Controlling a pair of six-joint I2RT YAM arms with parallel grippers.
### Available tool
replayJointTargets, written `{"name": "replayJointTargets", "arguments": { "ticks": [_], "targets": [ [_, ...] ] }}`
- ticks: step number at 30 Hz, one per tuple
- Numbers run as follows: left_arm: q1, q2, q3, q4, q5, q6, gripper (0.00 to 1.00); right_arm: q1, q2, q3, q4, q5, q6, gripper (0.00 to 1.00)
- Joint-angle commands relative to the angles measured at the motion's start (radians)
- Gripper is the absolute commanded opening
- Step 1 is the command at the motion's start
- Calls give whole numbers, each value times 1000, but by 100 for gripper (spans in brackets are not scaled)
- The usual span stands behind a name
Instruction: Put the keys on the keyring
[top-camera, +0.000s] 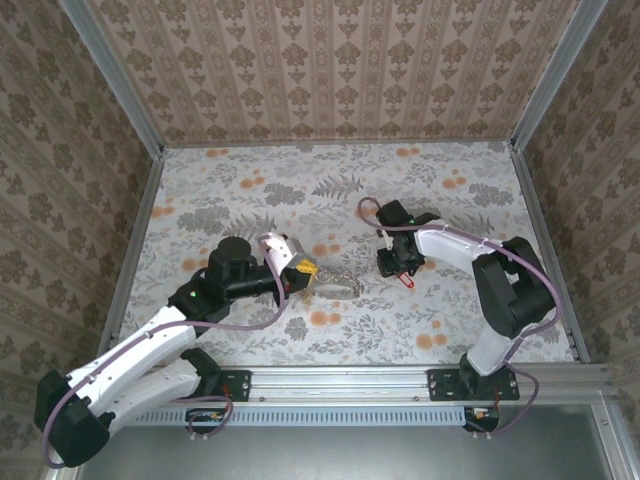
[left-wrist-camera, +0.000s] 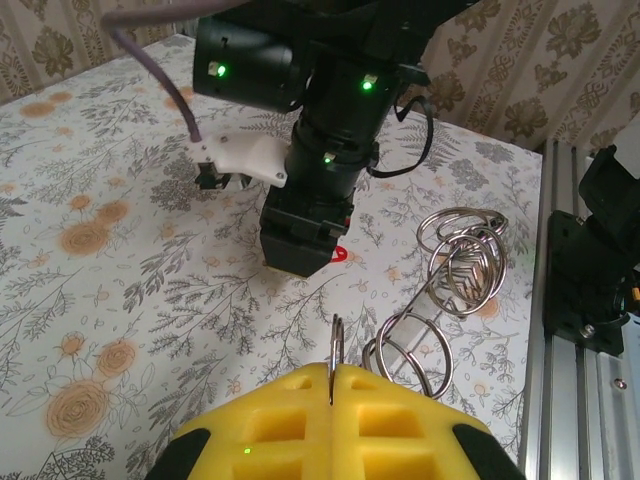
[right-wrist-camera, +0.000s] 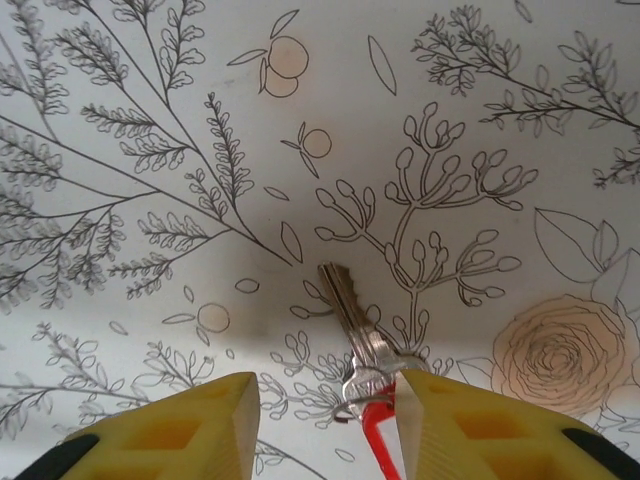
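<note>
**One pinch, one straddle**

Well above the table (top-camera: 470, 190), near its middle, we see the left gripper (left-wrist-camera: 332, 372) clenched on the keyring (top-camera: 338, 282), coils trailing rightward. Slightly farther, right of centre, the right gripper (right-wrist-camera: 325, 395) spreads its jaws either side of the red-headed key (right-wrist-camera: 350, 315).

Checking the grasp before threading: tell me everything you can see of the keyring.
The keyring looks like a short chain of linked silver wire rings, shiny metal, rather than one loop. Most rings hang loosely overlapped above the floral table, trailing away from the left gripper. One end ring stands upright on edge, pinched between that gripper's shut yellow fingers. Nothing hangs on it.
</note>
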Motion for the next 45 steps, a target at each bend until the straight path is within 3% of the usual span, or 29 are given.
{"name": "replayJointTargets", "arguments": {
  "ticks": [1,8,15,33,37,41,45],
  "targets": [
    [5,-24,-10,81,29,-29,0,10,33,41,-74,76,-17,39],
    [6,-19,-23,112,41,-39,0,17,42,40,-116,133,-17,31],
    [7,-19,-22,101,20,-44,0,17,73,50,-109,102,-16,27],
    [-2,-52,-35,109,15,-52,0,28,69,48,-150,136,-24,6],
    [-3,-53,-35,108,13,-51,0,30,59,50,-149,134,-23,7],
    [-5,-56,-35,104,11,-48,0,43,23,57,-142,130,-4,20],
    [-9,-56,-37,105,7,-47,0,45,-25,48,-112,108,22,25]
  ]
}}
